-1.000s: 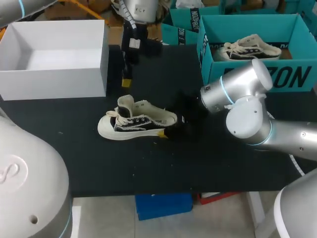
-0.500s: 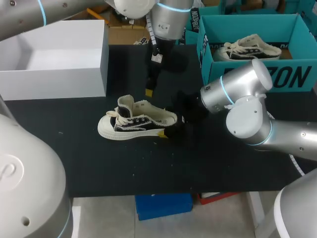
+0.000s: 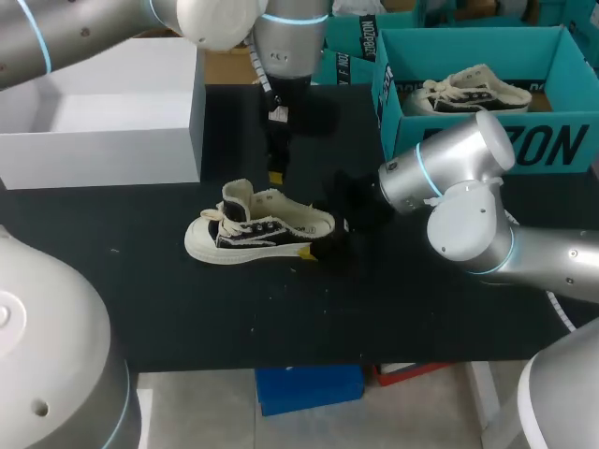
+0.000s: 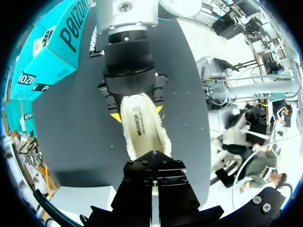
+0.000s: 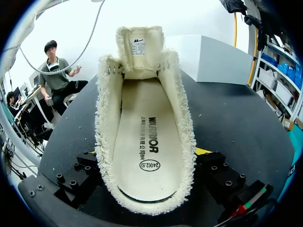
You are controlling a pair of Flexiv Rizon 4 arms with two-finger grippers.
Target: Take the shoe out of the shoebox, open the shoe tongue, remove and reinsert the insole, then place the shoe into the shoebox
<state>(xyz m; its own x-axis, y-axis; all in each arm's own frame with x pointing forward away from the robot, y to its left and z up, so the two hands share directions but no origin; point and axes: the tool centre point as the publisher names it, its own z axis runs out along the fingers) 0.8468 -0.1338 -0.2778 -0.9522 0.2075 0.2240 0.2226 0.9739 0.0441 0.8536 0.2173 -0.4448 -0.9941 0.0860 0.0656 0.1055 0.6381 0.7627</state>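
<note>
A cream and black sneaker (image 3: 257, 229) lies on the black table, toe to the left, with its tongue (image 3: 236, 198) pulled up. My right gripper (image 3: 323, 245) is shut on its heel, one finger on each side. In the right wrist view the shoe (image 5: 147, 137) runs straight ahead between the fingers, and the cream insole (image 5: 147, 146) lies flat inside. My left gripper (image 3: 274, 176) hangs shut and empty just behind the shoe's middle. In the left wrist view the shoe (image 4: 142, 127) lies ahead of the left gripper (image 4: 154, 182), with the right gripper (image 4: 137, 112) on its heel.
An open white box (image 3: 103, 154) stands at the back left. A teal shoebox (image 3: 487, 145) at the back right holds another sneaker (image 3: 473, 92). My right arm's elbow (image 3: 463, 201) bulks over the table's right side.
My left gripper has swung right and down from beside the white box, ending just behind the shoe. The shoe and my right arm have not moved.
</note>
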